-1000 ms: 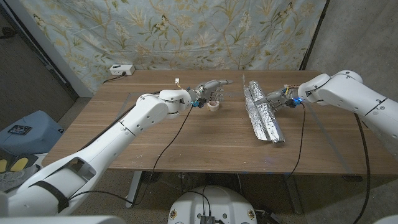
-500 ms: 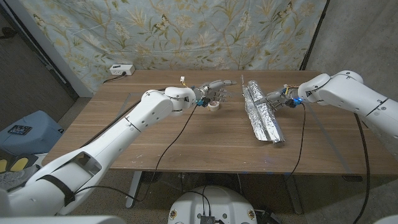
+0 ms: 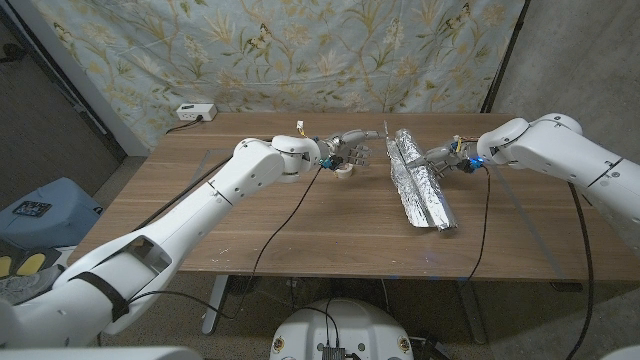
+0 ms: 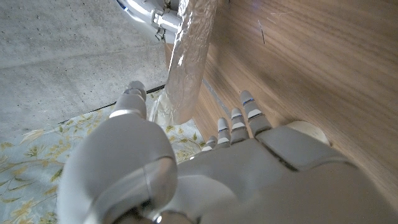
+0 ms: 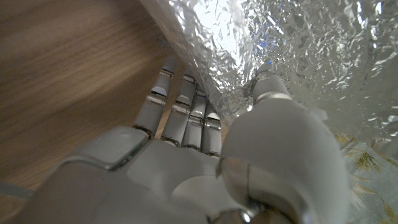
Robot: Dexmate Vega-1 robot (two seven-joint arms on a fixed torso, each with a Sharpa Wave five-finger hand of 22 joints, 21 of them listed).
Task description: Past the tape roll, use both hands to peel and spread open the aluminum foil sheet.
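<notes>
Left hand (image 3: 347,152), fingers apart and empty, has advanced over the tape roll (image 3: 343,171) in the last second and now reaches toward the foil (image 3: 420,180) just beyond its fingertips, not yet touching. Right hand (image 3: 443,156) remains clamped on the foil's right edge, fingers under, thumb over, so peeling has yet to begin.

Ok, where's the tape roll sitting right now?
In the head view, the tape roll lies on the table's far middle, right under the left hand, left of the foil sheet.
</notes>
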